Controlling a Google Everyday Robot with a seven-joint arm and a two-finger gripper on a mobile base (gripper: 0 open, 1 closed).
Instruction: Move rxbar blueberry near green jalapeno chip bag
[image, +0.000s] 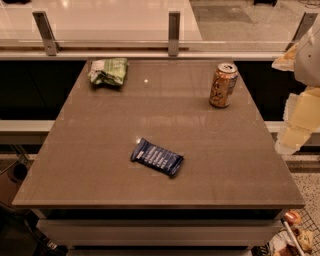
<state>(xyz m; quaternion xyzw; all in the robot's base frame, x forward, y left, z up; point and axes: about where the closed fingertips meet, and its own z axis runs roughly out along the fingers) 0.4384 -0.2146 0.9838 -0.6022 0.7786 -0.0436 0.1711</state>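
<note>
Rxbar blueberry (157, 156) central; hand (295, 130) apart, far right

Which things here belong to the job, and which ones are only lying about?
Job: flat dark blue bar wrapper, centre of brown table; wrinkly light green chip bag, far left corner; pale gripper, right edge.
Lying about: upright orange drink can, far right.
</note>
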